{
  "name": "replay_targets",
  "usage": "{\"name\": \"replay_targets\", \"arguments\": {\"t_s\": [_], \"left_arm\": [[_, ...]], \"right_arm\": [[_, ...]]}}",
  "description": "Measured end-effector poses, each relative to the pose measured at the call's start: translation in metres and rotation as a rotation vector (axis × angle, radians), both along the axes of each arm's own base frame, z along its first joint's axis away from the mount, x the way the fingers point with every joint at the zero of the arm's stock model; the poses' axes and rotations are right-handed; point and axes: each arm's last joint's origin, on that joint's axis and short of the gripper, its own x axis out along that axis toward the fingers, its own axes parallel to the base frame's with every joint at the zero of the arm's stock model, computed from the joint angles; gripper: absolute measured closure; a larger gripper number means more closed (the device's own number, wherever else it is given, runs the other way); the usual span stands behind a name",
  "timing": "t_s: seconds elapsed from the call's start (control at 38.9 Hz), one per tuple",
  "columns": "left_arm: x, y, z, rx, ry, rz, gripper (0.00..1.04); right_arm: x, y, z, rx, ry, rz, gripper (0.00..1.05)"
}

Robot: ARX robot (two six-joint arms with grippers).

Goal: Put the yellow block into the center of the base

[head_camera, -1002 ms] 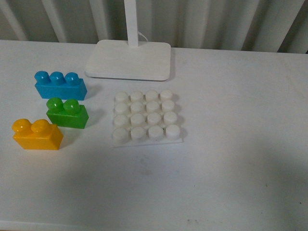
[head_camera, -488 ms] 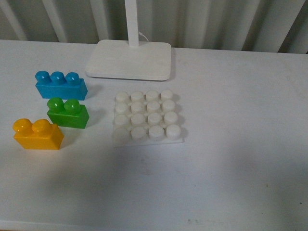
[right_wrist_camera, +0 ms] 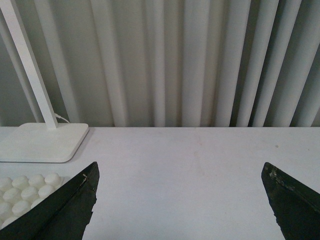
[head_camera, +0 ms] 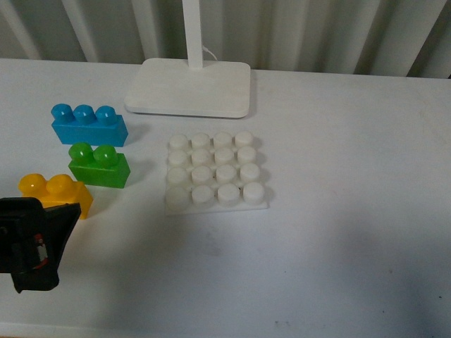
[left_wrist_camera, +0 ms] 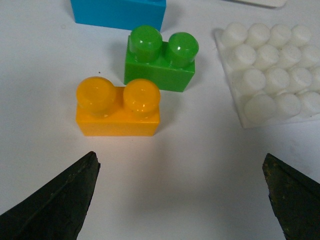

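yellow block (left_wrist_camera: 118, 112): just ahead of left tool (left_wrist_camera: 180, 165), long axis along its closing line
left tool: spread apart, empty, nearer arm
right tool (right_wrist_camera: 180, 170): spread apart, empty

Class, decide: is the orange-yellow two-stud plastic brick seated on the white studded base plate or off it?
Off it. The orange-yellow brick stands on the table, apart from the white studded plate, whose studs are all bare.

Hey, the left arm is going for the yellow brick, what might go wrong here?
The green block sits close to a corner of the yellow block, so a finger of the open left pincer may knock it. The yellow block also lies off-centre between the fingers, so closing could twist it, leaving it skewed for the base.
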Motion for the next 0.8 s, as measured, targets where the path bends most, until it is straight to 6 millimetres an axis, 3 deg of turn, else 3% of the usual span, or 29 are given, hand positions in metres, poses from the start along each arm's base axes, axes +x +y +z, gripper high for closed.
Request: {"name": "replay_targets", "arguments": {"t_s": [0.21,0.8], "left_arm": [[0.014,0.000,-0.013,0.070,0.032,-0.008,0.06],[0.047,0.016,-0.014,0.165,0.023,-0.010,0.06]], "right_arm": [[0.000,0.000,0.000,0.000,0.000,0.000,0.09],[0.000,0.000,0.000,0.000,0.000,0.000,0.09]]}}
